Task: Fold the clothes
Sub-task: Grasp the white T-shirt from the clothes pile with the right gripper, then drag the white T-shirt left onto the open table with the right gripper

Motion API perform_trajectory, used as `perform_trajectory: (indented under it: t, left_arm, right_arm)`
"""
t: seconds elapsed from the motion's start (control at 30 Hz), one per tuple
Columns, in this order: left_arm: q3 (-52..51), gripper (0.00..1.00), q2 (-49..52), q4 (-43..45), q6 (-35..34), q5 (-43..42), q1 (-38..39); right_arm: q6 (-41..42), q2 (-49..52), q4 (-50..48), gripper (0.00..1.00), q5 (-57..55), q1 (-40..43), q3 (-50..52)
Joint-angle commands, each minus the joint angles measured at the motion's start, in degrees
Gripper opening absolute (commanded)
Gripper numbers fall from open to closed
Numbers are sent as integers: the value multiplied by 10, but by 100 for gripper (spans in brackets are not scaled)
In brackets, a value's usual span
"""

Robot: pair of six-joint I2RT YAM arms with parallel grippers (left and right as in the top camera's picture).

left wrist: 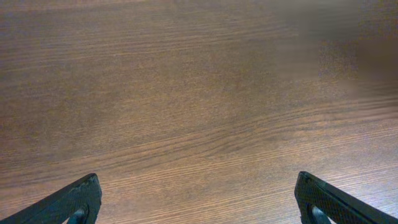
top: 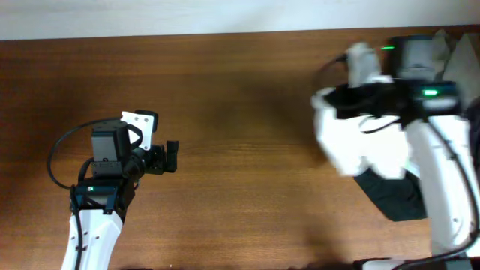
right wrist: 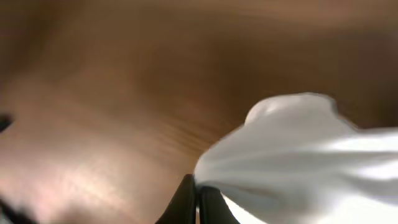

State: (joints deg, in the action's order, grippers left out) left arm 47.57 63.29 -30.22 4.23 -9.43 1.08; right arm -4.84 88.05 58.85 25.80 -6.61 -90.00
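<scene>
The white T-shirt (top: 352, 142) hangs bunched under my right arm at the right of the table, blurred by motion. In the right wrist view it (right wrist: 298, 155) streams from the jaws as a stretched white fold. My right gripper (right wrist: 199, 199) is shut on the shirt's edge and holds it above the wood. My left gripper (top: 171, 157) is open and empty over bare wood at the left; its two dark fingertips (left wrist: 199, 202) stand wide apart. No logo or print shows.
A black garment (top: 394, 196) lies at the right edge under the right arm. A beige-grey item (top: 456, 46) shows at the far right corner. The brown wooden table (top: 240, 97) runs to a pale wall along the back.
</scene>
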Motion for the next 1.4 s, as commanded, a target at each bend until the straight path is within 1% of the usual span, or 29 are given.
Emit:
perform_trajectory:
  t: [0.0,0.03,0.07,0.1,0.13,0.17,0.2,0.23,0.27,0.33,0.37,0.4,0.47,0.5,0.53,0.57,0.63,0.7,0.73,0.87,0.93,0.97,1.0,1.03,1.17,1.2,1.3,1.33,1.37]
  left_arm:
    - [11,99,0,2,1,-9,-1]
    - [11,99,0,2,1,-8,-1]
    - [11,99,0,2,1,-9,-1]
    - [11,99,0,2,1,-9,-1]
    - [11,99,0,2,1,-14,-1]
    - [11,99,0,4,1,-31,-1]
    - [11,99,0,8,1,-42,-1]
    - [11,99,0,18,1,-64,-1]
    - [11,99,1,25,1,-75,-1]
    - [11,99,10,26,1,-74,0]
    - [11,99,18,26,1,-74,0]
    - [11,99,29,26,1,-74,0]
    - [11,99,36,26,1,-74,0]
    - [11,99,36,26,1,-74,0]
    - [11,99,36,26,1,-74,0]
    - [11,99,36,26,1,-74,0]
    - [11,99,36,26,1,-74,0]
    - [11,99,36,24,1,-74,0]
    - [11,99,36,24,1,-74,0]
    - [11,99,36,15,1,-75,0]
    - [11,99,36,14,1,-75,0]
    - [11,99,36,14,1,-76,0]
    - [11,99,36,14,1,-76,0]
    - [11,99,36,11,1,-76,0]
    - [11,99,36,10,1,-80,0]
    - [11,99,36,10,1,-83,0]
    - [11,99,36,10,1,-85,0]
    - [11,99,36,10,1,-85,0]
    - [11,99,36,10,1,-85,0]
  right_arm:
    - [-23,62,-66,4,-24,-155,7]
    - [-18,84,-97,11,-45,-191,7]
    - [-18,98,-114,20,-90,-217,7]
    - [5,96,-112,37,-146,-217,5]
    - [65,88,-103,42,-225,-205,-2]
    - [132,74,-83,66,-280,-171,-11]
    - [146,65,-65,73,-273,-139,-11]
    - [146,64,-22,74,-258,-100,-10]
    - [145,68,6,78,-251,-84,-8]
    - [126,89,65,94,-221,-59,18]
    - [111,96,72,94,-191,-61,35]
    - [111,103,54,94,-163,-73,79]
    - [113,106,21,94,-151,-89,129]
    - [113,107,-18,93,-148,-105,176]
    - [109,107,-45,92,-148,-115,200]
    - [101,108,-79,89,-148,-127,226]
    - [100,108,-167,78,-148,-164,280]
    - [100,108,-220,72,-148,-181,299]
    - [100,108,-238,72,-148,-185,306]
    - [100,111,-243,72,-149,-185,309]
    - [100,132,-242,72,-146,-186,309]
    - [100,136,-242,67,-146,-184,309]
    - [100,137,-243,58,-146,-184,308]
    - [99,137,-243,56,-147,-184,308]
    - [96,137,-259,62,-174,-184,309]
    - [96,137,-264,65,-174,-184,309]
    - [82,157,-263,65,-174,-184,309]
    - [83,168,-262,60,-172,-184,309]
    - [83,171,-260,33,-174,-184,309]
